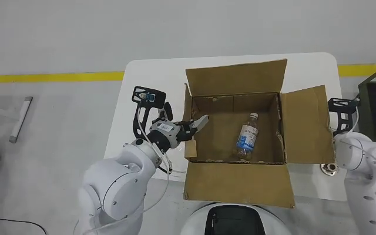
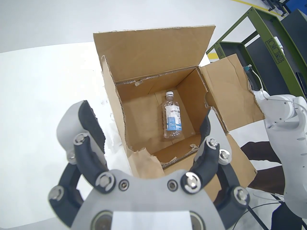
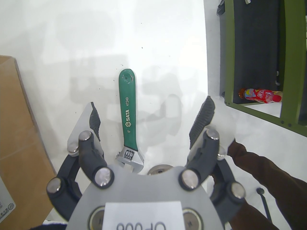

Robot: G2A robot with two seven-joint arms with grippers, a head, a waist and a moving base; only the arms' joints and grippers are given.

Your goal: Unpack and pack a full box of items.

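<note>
Nearest you, the box's near flap is folded outward from the rim, above the table. At the right edge of the table, past the box's right flap, a round metal piece sits just beside the head of a green-handled wrench, which lies flat on the table. Your right gripper hangs over that wrench with its fingers spread wide, holding nothing.

Your left gripper is at the rim of the box's left wall, pointing right toward the inside. Its fingers are wide apart and it holds nothing.

The bottle lies on its side on the box floor, right of the middle, with its white cap toward the far wall. The far flap stands up behind it.

Right of the table, a green rack holds a red bottle.
</note>
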